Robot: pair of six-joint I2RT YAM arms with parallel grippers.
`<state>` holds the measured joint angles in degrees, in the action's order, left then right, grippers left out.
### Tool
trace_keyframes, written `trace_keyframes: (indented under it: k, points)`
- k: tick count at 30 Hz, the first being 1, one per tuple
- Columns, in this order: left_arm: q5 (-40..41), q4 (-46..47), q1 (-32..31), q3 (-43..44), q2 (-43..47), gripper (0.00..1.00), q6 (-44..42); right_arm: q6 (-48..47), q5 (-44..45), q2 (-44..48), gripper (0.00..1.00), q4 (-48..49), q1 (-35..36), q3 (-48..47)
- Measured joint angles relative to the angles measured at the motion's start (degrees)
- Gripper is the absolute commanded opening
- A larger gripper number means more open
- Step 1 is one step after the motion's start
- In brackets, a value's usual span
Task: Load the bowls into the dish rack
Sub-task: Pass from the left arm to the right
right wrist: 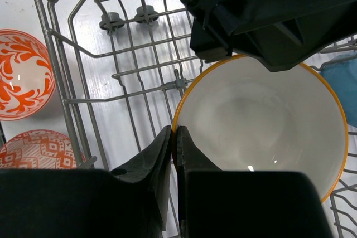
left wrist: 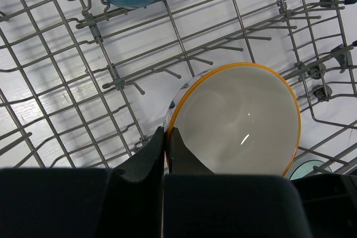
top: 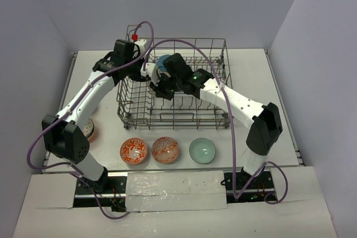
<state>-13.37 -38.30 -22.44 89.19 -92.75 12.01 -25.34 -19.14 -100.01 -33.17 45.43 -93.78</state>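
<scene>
1. Your orange-rimmed bowl (left wrist: 240, 121) is round and glossy, white inside; it is held above the dish rack (top: 173, 90), a grey wire basket with upright tines
2. Your left gripper (left wrist: 166, 137) pinches the bowl's rim between narrow black fingers; your right gripper (right wrist: 174, 137) clamps the opposite rim the same way
3. Your left arm reaches in over the rack's far-left corner; your right arm comes across from the right side
4. A smooth teal-blue bowl (top: 163, 62) sits in the rack just beyond; on the white table (top: 251, 71) in front lie an orange-red floral bowl (top: 134, 150), an orange-red lattice bowl (top: 165, 150) and a pale green bowl (top: 202, 150)
</scene>
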Motion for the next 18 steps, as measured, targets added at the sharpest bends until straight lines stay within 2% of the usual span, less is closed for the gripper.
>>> trace_keyframes:
  k: [1,7,11,18]
  points:
    - [-0.1,0.1,0.2,-0.1,0.0,0.1,0.2,0.0,-0.1,-0.2,0.0,0.2,0.0,0.0]
    - [-1.7,1.5,0.8,-0.6,-0.1,0.32,2.3,1.4,-0.6,-1.3,0.0,-0.9,-0.1,0.0]
    - [-3.4,2.5,1.1,-0.6,-0.1,0.36,3.2,1.9,-0.7,-2.6,0.0,-2.2,-0.3,0.0]
    - [-5.3,3.6,2.4,-0.6,-0.1,0.37,4.7,1.9,-0.8,-2.7,0.0,-2.5,-0.3,0.0]
